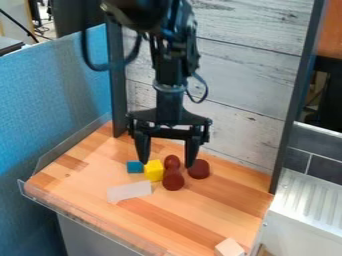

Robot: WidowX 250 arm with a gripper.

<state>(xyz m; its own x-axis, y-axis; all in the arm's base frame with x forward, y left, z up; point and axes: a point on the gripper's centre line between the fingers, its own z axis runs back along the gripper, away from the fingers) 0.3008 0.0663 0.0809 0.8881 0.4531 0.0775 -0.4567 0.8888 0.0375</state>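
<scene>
The gripper [166, 159] hangs downward over the back half of the wooden table, its two fingers spread apart. Below and between the fingertips are a yellow block [153, 170] and a dark red rounded piece [172, 162]. In front of that piece, touching it in this view, lies another dark red round piece [173, 180]. A third dark red round piece [199, 169] is by the right fingertip. Just left of the yellow block sits a small blue block [135, 167], near the left fingertip. Whether the fingers touch any of these, I cannot tell.
A white flat strip [129, 191] lies in front of the blocks. At the front right edge of the wooden table [80, 190] is a pale wooden block [229, 248]. A clear rim borders the left and front; whitewashed boards [247, 80] stand behind.
</scene>
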